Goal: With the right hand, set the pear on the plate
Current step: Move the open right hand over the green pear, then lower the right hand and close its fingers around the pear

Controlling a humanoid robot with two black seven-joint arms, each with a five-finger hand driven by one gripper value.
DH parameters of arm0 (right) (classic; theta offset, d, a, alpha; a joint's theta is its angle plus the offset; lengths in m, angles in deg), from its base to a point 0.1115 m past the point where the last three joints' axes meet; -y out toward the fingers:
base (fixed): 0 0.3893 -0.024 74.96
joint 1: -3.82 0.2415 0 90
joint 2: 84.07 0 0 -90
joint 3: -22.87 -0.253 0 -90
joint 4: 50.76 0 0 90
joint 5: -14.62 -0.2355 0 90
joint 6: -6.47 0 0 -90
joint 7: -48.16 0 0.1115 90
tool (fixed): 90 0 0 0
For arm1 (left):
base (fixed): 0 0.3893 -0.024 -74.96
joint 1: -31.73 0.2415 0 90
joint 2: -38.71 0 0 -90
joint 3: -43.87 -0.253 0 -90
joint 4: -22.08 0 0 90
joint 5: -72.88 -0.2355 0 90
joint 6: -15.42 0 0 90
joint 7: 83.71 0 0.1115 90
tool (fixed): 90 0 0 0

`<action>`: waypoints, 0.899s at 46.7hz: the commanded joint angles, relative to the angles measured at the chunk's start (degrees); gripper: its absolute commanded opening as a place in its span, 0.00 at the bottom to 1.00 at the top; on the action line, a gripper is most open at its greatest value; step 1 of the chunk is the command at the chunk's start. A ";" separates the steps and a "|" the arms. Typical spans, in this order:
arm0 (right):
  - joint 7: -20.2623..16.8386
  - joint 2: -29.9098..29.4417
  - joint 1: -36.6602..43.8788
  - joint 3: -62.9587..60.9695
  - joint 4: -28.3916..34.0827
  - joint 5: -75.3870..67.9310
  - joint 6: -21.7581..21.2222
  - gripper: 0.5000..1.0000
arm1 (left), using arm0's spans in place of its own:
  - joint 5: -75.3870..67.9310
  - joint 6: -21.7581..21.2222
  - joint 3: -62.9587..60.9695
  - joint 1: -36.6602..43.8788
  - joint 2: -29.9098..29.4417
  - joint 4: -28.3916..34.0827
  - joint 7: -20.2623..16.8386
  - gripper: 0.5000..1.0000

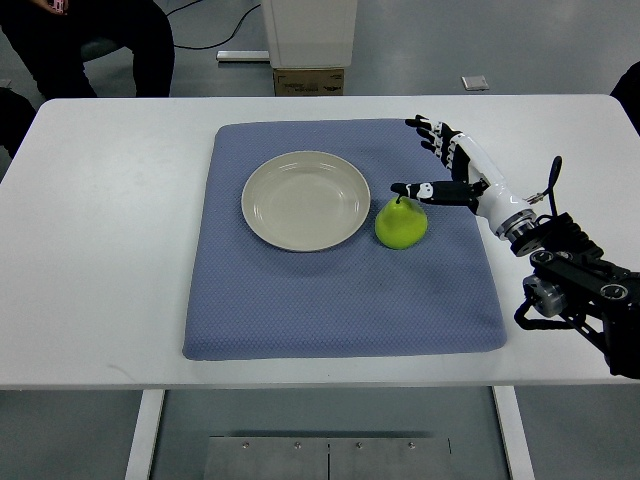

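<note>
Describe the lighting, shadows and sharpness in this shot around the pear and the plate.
Top view: even, soft overhead light with no hard shadows; the pear casts only a faint shadow on the blue mat. The plate shows a mild sheen, no blown-out glare. The right hand, fingers spread, is sharp, without motion blur. The white table is bright but not washed out.

One green-yellow pear (401, 224), one round cream shallow plate (262, 215), one blue-grey textured rectangular mat (340, 300) and one white rectangular table (100, 250) are in view. One black-and-white robot hand (450, 165) shows, on one dark arm (585, 290). Beyond the table: one brown cardboard box (308, 81), one white upright cabinet (308, 30), one person in dark clothes (90, 40)
</note>
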 commanded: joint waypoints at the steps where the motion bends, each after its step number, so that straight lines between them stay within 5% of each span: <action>1: 0.00 0.59 0.57 -0.08 -0.01 -0.01 0.00 1.00 | 0.00 0.00 0.00 0.00 0.00 0.00 0.01 1.00; 17: 0.00 4.28 0.48 -0.08 6.41 -0.01 0.09 1.00 | 0.00 0.00 0.00 0.00 0.00 0.00 0.01 1.00; 42: 0.00 3.67 -4.17 1.41 7.64 2.81 0.26 1.00 | 0.00 0.00 0.00 0.00 0.00 0.00 0.01 1.00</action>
